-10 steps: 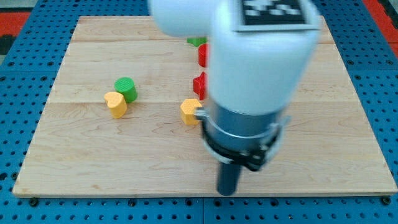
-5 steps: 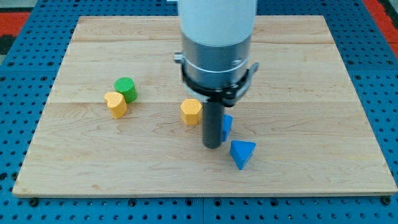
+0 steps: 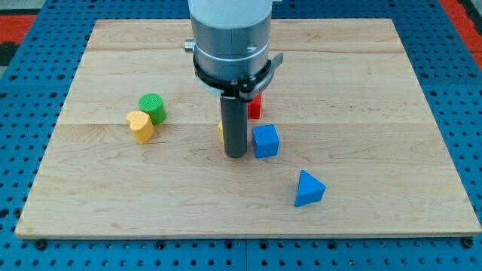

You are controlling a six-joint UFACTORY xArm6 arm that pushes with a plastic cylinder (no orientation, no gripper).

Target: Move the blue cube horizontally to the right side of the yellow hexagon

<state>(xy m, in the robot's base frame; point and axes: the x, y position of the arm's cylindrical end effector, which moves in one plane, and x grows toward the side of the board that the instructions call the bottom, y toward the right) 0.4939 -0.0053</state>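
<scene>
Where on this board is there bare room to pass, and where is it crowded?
Free: the view's right, beyond the blue cube and blue triangular block; the bottom left, below the yellow block and green cylinder. Crowded: mid-board, where my tip sits just left of the cube, hiding most of the yellow hexagon.

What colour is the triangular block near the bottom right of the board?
Blue. The triangular block shows clearly in the camera view, below and right of the blue cube.

Arm upright over mid-bench, rod down

The arm's white and grey body comes down from the view's top centre, ringed by a black collar above the straight dark rod. My tip (image 3: 236, 155) stands vertical on the bench, just left of the blue cube (image 3: 265, 141) and in front of the yellow hexagon (image 3: 221, 130), which the rod mostly hides.
</scene>
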